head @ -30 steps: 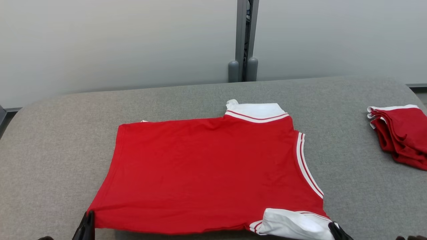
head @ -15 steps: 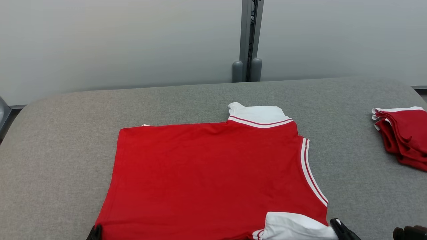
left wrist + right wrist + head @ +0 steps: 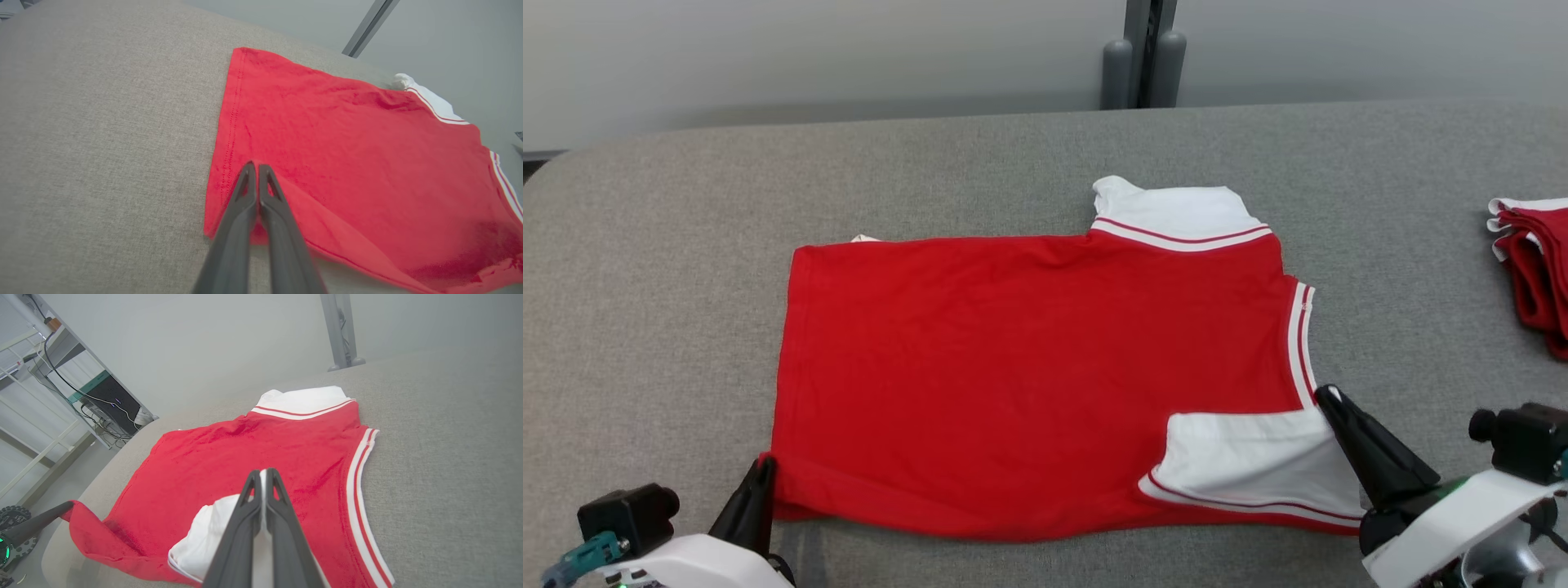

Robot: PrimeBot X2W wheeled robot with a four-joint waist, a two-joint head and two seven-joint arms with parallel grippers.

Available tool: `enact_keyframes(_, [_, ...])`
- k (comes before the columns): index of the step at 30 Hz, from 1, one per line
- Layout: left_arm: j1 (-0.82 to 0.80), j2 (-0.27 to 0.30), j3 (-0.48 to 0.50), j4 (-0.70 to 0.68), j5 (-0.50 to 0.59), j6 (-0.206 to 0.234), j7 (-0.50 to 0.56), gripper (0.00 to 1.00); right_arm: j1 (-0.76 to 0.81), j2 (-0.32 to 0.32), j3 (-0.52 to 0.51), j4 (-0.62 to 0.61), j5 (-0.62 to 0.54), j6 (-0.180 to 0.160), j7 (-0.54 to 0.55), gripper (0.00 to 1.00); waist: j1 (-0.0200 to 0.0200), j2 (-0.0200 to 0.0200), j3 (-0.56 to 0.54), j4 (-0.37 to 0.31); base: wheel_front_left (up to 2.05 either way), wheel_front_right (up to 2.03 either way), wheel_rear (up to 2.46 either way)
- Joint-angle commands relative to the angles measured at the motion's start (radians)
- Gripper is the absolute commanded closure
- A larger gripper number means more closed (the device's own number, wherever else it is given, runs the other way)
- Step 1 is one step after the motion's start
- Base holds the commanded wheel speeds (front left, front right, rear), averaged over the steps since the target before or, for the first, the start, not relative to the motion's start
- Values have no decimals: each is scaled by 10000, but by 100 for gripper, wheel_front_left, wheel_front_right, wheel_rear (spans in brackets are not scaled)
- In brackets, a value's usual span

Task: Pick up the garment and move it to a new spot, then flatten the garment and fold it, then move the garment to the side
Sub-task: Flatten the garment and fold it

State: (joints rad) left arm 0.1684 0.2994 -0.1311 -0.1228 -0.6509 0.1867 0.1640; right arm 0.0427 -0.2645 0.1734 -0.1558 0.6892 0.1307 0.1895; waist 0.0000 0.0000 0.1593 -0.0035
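**One garment, two pinched corners**

A single red garment with white striped trim (image 3: pixel 1029 376) lies spread mid-way across the grey fabric-covered bench (image 3: pixel 645 245). Two grippers hold its near edge. The left gripper (image 3: pixel 764 465) has its fingers closed on the red hem corner, and the right gripper (image 3: pixel 1327 396) pinches the white flap. One pile of folded red garments (image 3: pixel 1535 269) sits well apart, far right.

One red garment (image 3: pixel 1029 367) lies on one grey worktop (image 3: pixel 686 204). There is one pile of folded red clothes (image 3: pixel 1535 269); how many it holds cannot be told. Two pincers show, the left pincer (image 3: pixel 765 465) and the right pincer (image 3: pixel 1326 395). Two grey posts (image 3: pixel 1117 72) stand behind.
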Motion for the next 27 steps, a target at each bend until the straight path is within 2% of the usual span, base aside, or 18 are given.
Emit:
enact_keyframes(1, [-308, 16, 40, 61, -75, -60, 30, 100, -300, -122, 103, 102, 93, 1, -222, 100, 0, 0, 370, 30, 0, 0, 0])
enact_keyframes(13, [-1312, -94, 227, 829, -504, -325, -128, 100, -2463, -1174, 1662, 1614, 828, 1, -2413, 100, 0, 0, 1062, 150, 0, 0, 0])
enact_keyframes(19, [-1534, -157, 212, 1160, -601, -381, -197, 100, -3211, -1485, 2393, 2678, 1364, 1, -3106, 100, 0, 0, 1326, 195, 0, 0, 0])
enact_keyframes(20, [-1566, -178, 188, 1237, -635, -416, -217, 97, -3296, -1503, 2518, 2908, 1438, 1, -3166, 100, 0, 0, 1354, 200, 0, 0, 0])
enact_keyframes(21, [-1628, -213, 183, 1295, -656, -445, -271, 60, -3419, -1535, 2647, 3107, 1486, 1, -3249, 100, 0, 0, 1383, 211, 0, 0, 0])
enact_keyframes(22, [-1672, -250, 175, 1361, -628, -454, -332, 0, -3504, -1519, 2731, 3299, 1602, 1, -3344, 100, 0, 0, 1401, 225, 0, 0, 0])
enact_keyframes(24, [-1681, -378, 149, 1506, -665, -552, -508, 0, -3639, -1523, 2880, 3615, 1660, 1, -3612, 55, 0, 0, 1411, 252, 0, 0, 0])
enact_keyframes(25, [-1681, -378, 149, 1506, -665, -552, -508, 0, -3639, -1523, 2880, 3615, 1660, 1, -3612, 55, 0, 0, 1411, 252, 0, 0, 0])
enact_keyframes(26, [-1707, -467, 171, 1565, -577, -616, -893, 0, -3674, -1519, 2881, 3909, 1611, 1, -3928, 0, 0, 0, 1383, 271, 0, 0, 0])
enact_keyframes(27, [-1686, -487, 168, 1619, -470, -609, -1105, 0, -3680, -1578, 2820, 4071, 1340, 1, -4096, 0, 0, 0, 1357, 275, 0, 0, 0])
